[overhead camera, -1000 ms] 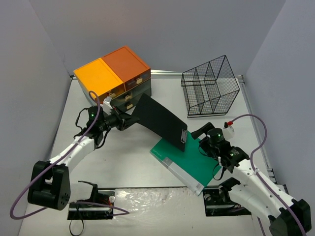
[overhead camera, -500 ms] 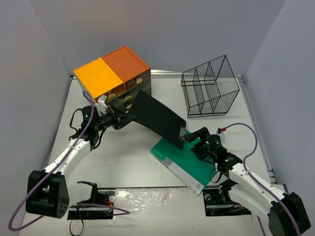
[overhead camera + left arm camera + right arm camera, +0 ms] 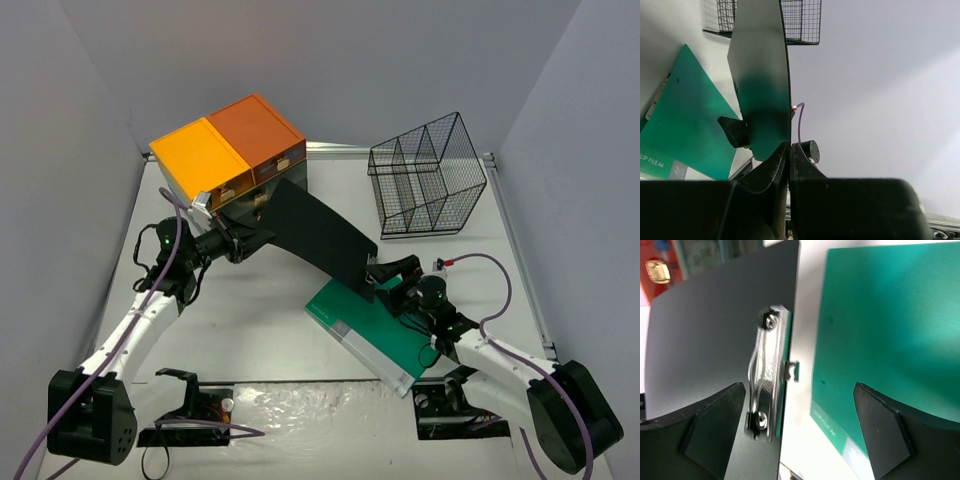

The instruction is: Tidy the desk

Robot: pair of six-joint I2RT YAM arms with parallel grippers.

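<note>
The white desk (image 3: 250, 320) holds a green clip file (image 3: 375, 335) lying flat at the front right. My left gripper (image 3: 243, 243) is shut on one edge of a black clip file (image 3: 320, 235) and holds it tilted above the desk; its far end reaches over the green file. In the left wrist view my fingers (image 3: 790, 150) pinch the black file (image 3: 762, 75) edge-on, with the green file (image 3: 685, 115) below. My right gripper (image 3: 392, 272) is open at the black file's far end. In the right wrist view (image 3: 800, 435) it straddles the file's silver clip (image 3: 767, 385) without touching it.
An orange-topped dark green drawer chest (image 3: 230, 150) stands at the back left, close behind the left gripper. A black wire basket (image 3: 425, 185) stands at the back right. Grey walls close in the desk on three sides.
</note>
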